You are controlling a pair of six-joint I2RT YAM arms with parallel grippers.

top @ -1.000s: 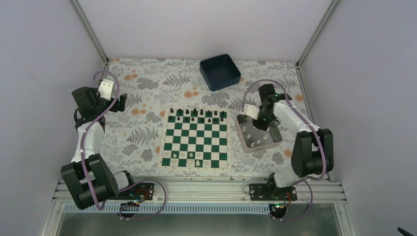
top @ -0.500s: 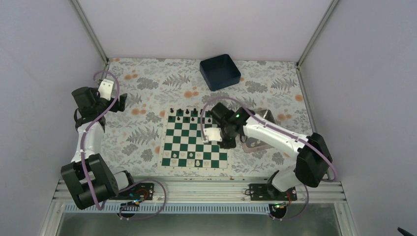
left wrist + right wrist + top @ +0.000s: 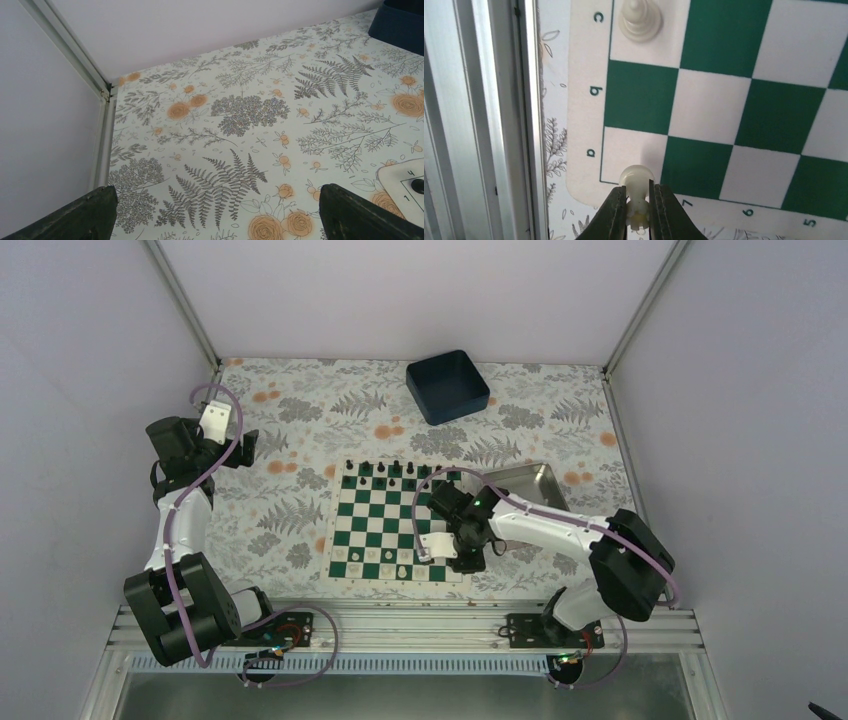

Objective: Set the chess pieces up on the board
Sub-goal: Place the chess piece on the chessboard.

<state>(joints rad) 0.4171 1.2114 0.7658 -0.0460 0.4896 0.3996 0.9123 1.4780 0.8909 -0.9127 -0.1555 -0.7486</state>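
Table [image 3: 290, 500]: floral cloth, spread under both hands and all else
Board [image 3: 395, 515]: green and white, directly beneath the right hand, near corner under its fingertips; well off to the inner side of the left hand
Tray [image 3: 525, 480]: silver, ahead and to the outer side of the right hand, apart from it
Bin [image 3: 447, 386]: dark blue, far ahead of both hands
Left gripper [image 3: 220, 217]: jaws spread wide, nothing between them, hanging over bare cloth
Right gripper [image 3: 638, 200]: jaws narrow, pinched on a cream piece
Held piece [image 3: 636, 176]: rounded base poking out ahead of the fingertips, over the outer edge of the white corner square; kind uncertain, height above the square not readable
White pieces [image 3: 372, 560]: on the near rows, to the inner side of the right hand
Lone white piece [image 3: 640, 20]: ahead of the fingertips on the same edge line, one empty square between
Black pieces [image 3: 398, 472]: far row, well beyond the right hand
Step, as judged: lowering onto the corner square
Risk, largest: release too near the border, base straddling the line or off the square
Risk, next: letting go while high or tilted, then a toppled piece rolling toward the rail [image 3: 526, 125] beside the hand
Risk, least: fingers dragging the piece over on opening, given the grip on the narrow stem
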